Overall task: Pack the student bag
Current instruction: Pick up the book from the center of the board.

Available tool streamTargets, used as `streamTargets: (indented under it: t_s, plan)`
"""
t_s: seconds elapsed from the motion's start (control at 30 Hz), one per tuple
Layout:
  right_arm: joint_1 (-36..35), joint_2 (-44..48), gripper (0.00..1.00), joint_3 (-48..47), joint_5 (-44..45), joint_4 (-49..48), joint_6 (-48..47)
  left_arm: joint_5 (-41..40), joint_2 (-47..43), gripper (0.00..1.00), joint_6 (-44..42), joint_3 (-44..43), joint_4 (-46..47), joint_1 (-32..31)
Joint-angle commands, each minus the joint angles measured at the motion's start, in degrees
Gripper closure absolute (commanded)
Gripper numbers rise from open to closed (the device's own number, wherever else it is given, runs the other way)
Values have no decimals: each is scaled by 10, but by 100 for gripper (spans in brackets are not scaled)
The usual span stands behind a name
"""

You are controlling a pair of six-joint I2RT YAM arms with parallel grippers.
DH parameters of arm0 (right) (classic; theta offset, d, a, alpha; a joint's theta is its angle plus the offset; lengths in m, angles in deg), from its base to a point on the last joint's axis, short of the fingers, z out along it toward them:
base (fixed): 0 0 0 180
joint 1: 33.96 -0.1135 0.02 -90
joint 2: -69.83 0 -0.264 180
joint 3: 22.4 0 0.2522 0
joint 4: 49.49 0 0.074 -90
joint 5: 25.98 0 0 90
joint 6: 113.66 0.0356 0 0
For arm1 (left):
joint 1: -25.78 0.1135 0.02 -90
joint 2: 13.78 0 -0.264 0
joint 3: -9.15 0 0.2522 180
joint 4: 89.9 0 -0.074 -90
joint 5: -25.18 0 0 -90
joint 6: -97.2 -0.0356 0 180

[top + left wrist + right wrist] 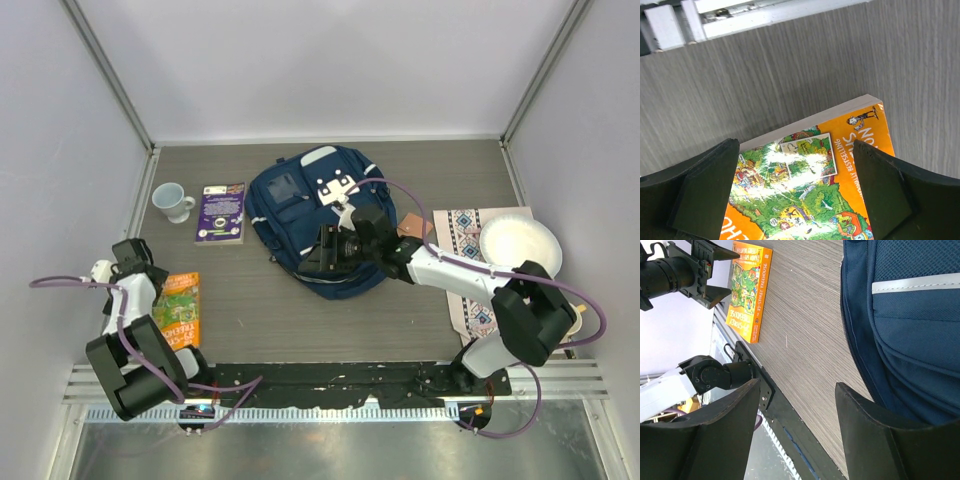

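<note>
Student bag (pixel 283 228) contents hidden; left fingers (pixel 700 200) wide open over orange book (pixel 805 195); right fingers (pixel 870 440) part-open by bag; both empty.

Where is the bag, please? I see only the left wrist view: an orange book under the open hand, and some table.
Observer: The bag lies at the middle of the table, to the right of the orange book and apart from it.
Operator: Does the right hand hold something?
Observer: No. The right hand is open and empty, by the bag's near side.
Operator: What else is on the table?
Observer: A purple book and a mug are left of the bag, and a plate is on its right.
</note>
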State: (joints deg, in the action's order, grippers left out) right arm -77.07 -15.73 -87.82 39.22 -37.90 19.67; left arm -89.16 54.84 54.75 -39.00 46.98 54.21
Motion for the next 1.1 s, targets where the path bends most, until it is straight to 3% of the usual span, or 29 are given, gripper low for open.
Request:
streamTargets:
  t_s: [0.0,0.23,0.5,0.9,1.07]
  plan:
    - [-1,-14,33,-21,-6,-30,-1,89,-30,0,2,20,27,4]
    - [-11,-42,33,-29,-10,-43,5,238,-92,1,7,56,27,3]
    - [-56,-88,33,-76,12,-20,-2,315,-202,1,37,104,47,-2]
    - [-96,-169,33,-123,9,-63,8,380,-162,0,20,127,98,-83]
    - [-106,-228,33,-177,31,-31,-6,396,-155,0,9,125,110,-114]
